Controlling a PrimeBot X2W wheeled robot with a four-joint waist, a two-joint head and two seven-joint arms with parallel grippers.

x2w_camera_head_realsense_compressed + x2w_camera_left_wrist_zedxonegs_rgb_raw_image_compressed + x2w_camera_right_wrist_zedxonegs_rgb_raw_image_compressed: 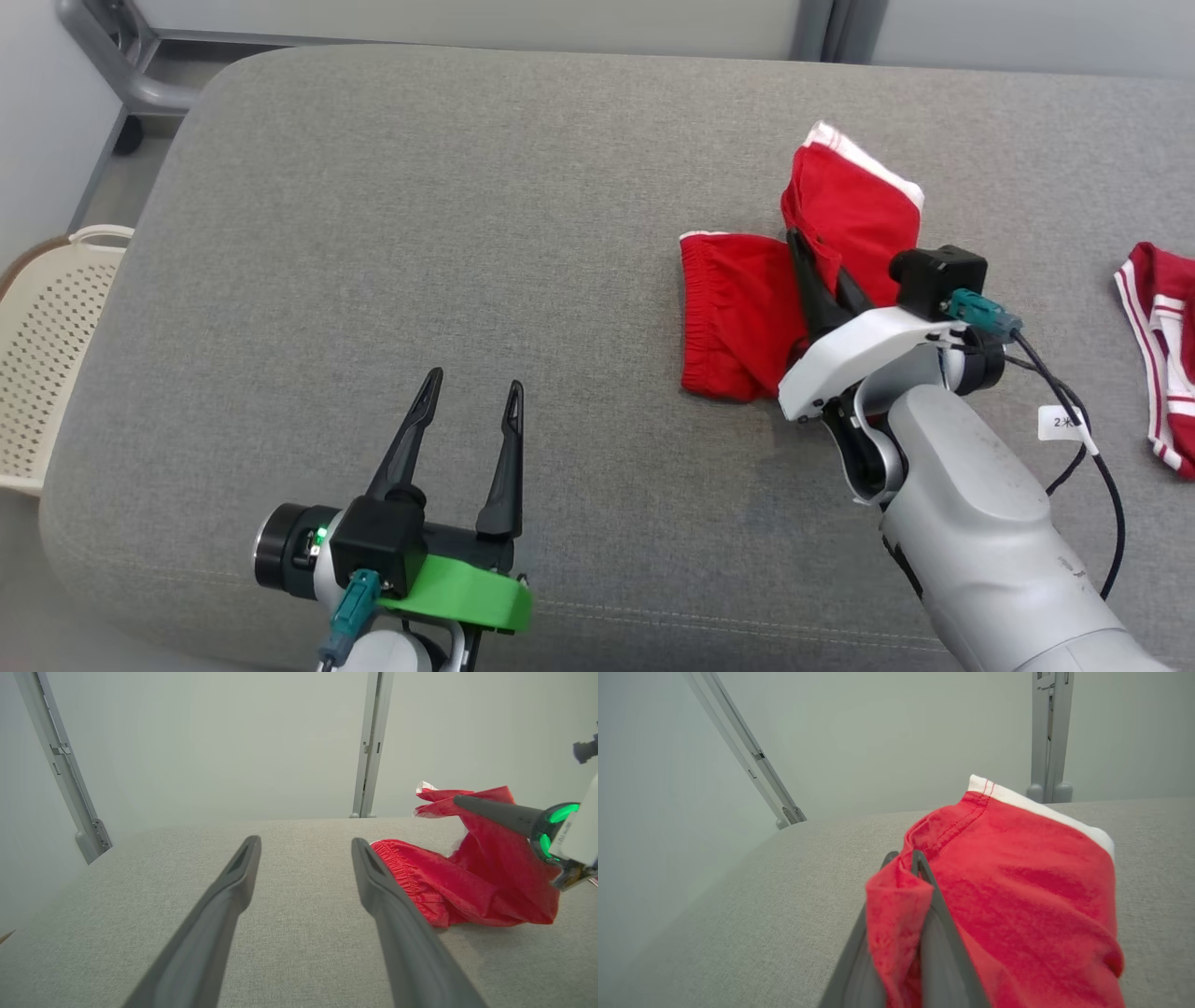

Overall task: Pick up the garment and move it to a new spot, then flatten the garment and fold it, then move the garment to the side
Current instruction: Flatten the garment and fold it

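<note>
Garment, item under handling: a soft red cloth garment with white edging and a gathered elastic band (738,317).

1. Right gripper (817,261): I find its jaws closed narrowly on a fold of the red cloth. In the right wrist view the fabric is bunched between the two dark fingers and spills over one of them, with a stitched seam near the tips.

2. Position of the garment: on the right part of the grey upholstered cushion (467,187). The pinched portion, with the white edging, stands raised. The portion with the gathered band lies on the cushion to the left of the fingers.

3. Left gripper (474,381): jaws wide, holding nothing, low over the near cushion and well apart from the garment.

4. Handling, my judgement: light, limp and not fragile. It will drape and collapse into folds when lifted. The woven cushion should keep it from sliding freely when dragged. A single central pinch carries it well enough but leaves it crumpled.

5. Where to grip, my judgement: for flattening, the two ends of the gathered band, one per gripper. That edge is thicker and easier to pinch cleanly.

6. Surroundings: a second red-and-white striped garment (1162,345) lies at the far right of the cushion, and a cream perforated plastic basket (56,355) stands beyond the cushion's left edge.
</note>
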